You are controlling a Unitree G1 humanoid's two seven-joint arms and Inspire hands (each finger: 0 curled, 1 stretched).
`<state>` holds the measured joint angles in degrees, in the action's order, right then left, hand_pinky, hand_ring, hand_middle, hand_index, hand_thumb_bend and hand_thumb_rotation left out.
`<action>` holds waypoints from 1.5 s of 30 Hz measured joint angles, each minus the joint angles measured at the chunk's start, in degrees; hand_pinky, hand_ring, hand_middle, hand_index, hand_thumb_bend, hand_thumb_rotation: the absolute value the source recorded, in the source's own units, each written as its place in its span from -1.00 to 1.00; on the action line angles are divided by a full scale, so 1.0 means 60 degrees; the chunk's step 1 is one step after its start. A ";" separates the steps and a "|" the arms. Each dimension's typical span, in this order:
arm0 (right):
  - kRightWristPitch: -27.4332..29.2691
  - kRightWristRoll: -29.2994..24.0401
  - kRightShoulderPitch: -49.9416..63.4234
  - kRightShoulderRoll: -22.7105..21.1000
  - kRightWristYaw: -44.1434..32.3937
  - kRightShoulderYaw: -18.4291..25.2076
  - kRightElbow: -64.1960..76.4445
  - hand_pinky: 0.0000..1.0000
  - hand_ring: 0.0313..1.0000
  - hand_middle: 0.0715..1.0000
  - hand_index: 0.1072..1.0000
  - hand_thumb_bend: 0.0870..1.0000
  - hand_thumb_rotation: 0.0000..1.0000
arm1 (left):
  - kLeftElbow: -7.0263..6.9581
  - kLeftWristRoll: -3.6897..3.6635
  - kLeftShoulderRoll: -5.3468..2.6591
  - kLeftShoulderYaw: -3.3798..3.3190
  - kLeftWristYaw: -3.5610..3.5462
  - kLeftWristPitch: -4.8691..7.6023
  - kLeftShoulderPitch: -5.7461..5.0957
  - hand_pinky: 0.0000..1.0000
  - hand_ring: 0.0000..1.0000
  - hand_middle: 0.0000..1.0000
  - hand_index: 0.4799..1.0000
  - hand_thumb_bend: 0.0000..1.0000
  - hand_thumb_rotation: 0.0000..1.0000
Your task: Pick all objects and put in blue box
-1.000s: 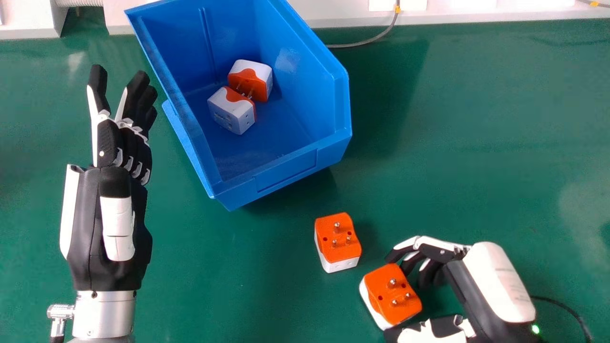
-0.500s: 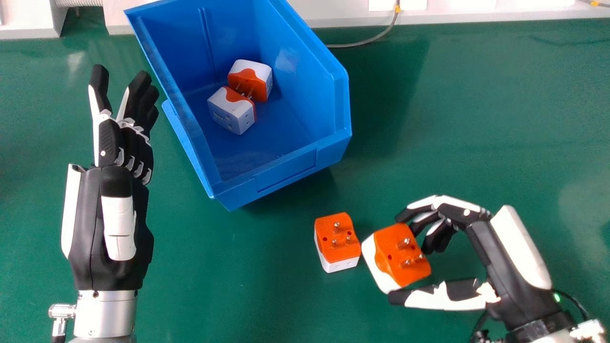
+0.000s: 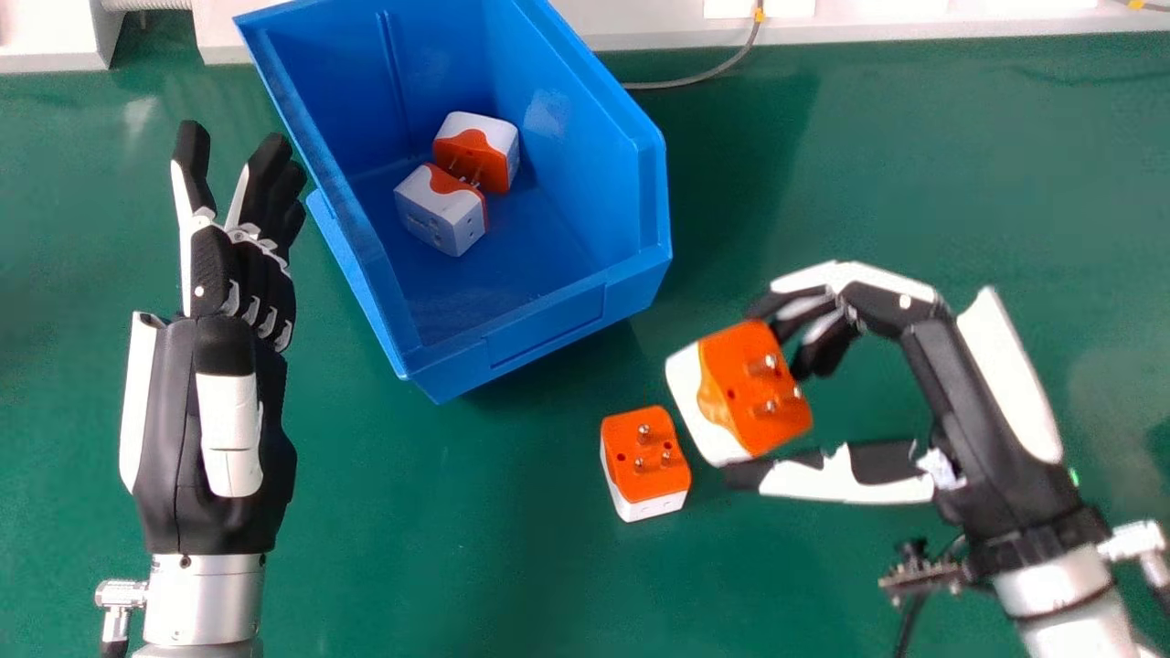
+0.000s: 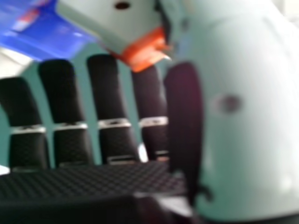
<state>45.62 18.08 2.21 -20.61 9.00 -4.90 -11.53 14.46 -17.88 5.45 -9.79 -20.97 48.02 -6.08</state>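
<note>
Near blue box (image 3: pixel 547 326), orange-white plug adapter (image 3: pixel 727 388) pinched between right fingers (image 3: pixel 855 275) and thumb (image 3: pixel 845 475).

There was one blue box (image 3: pixel 546 331) near the far edge of the counter (image 3: pixel 914 183). Adapter plugs numbered four in all: one farther plug (image 3: pixel 475 151) and one nearer plug (image 3: pixel 441 212) inside the box, one loose plug (image 3: pixel 644 461) on the counter, and one held plug (image 3: pixel 727 388) in the right robot hand (image 3: pixel 969 411).
</note>
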 measured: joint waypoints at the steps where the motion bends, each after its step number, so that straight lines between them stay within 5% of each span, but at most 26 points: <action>1: 0.0046 0.0002 -0.0160 0.0056 -0.0020 0.0015 0.0026 -0.27 -0.26 -0.09 -0.05 -0.06 -1.00 | 0.0000 0.0004 0.0000 -0.0001 0.0003 0.0000 -0.0001 0.97 0.93 0.94 0.84 0.70 0.92; 12: 0.0414 0.0122 -0.2026 0.0725 -0.0025 0.0141 -0.0112 -0.25 -0.24 -0.08 -0.06 -0.06 -1.00 | 0.0043 0.0111 0.0001 -0.0007 0.0016 0.0000 0.0002 0.96 0.93 0.94 0.84 0.71 0.92; 19: 0.0461 0.0406 -0.3051 0.1223 0.0064 0.0129 -0.0856 -0.27 -0.25 -0.07 -0.06 -0.06 -1.00 | 0.0079 0.0295 -0.0008 0.0003 0.0137 -0.0005 0.0028 0.96 0.94 0.94 0.83 0.72 0.91; 25: 0.0169 0.0816 -0.4201 0.1625 0.0319 0.0111 -0.1392 -0.31 -0.28 -0.08 -0.05 -0.07 -1.00 | 0.0148 0.0329 -0.0011 0.0025 0.0188 -0.0012 0.0113 0.95 0.94 0.94 0.83 0.72 0.91; 34: -0.0792 0.1242 -0.6021 0.1901 0.0443 -0.0140 -0.2622 -0.28 -0.23 -0.10 -0.08 -0.06 -1.00 | 0.0379 0.0235 -0.0006 0.0055 0.0148 -0.0023 0.0329 0.95 0.93 0.94 0.82 0.74 0.90; 45: -0.1268 0.1861 -0.7692 0.2221 0.1282 -0.0606 -0.4583 -0.28 -0.20 -0.11 -0.10 -0.06 -1.00 | 0.0609 -0.0021 0.0004 0.0043 -0.0074 -0.0001 0.0501 0.95 0.93 0.93 0.82 0.76 0.89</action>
<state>38.01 29.24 -43.94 -7.29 16.70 -8.54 -39.03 18.12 -18.00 5.48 -9.53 -21.42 48.02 -3.07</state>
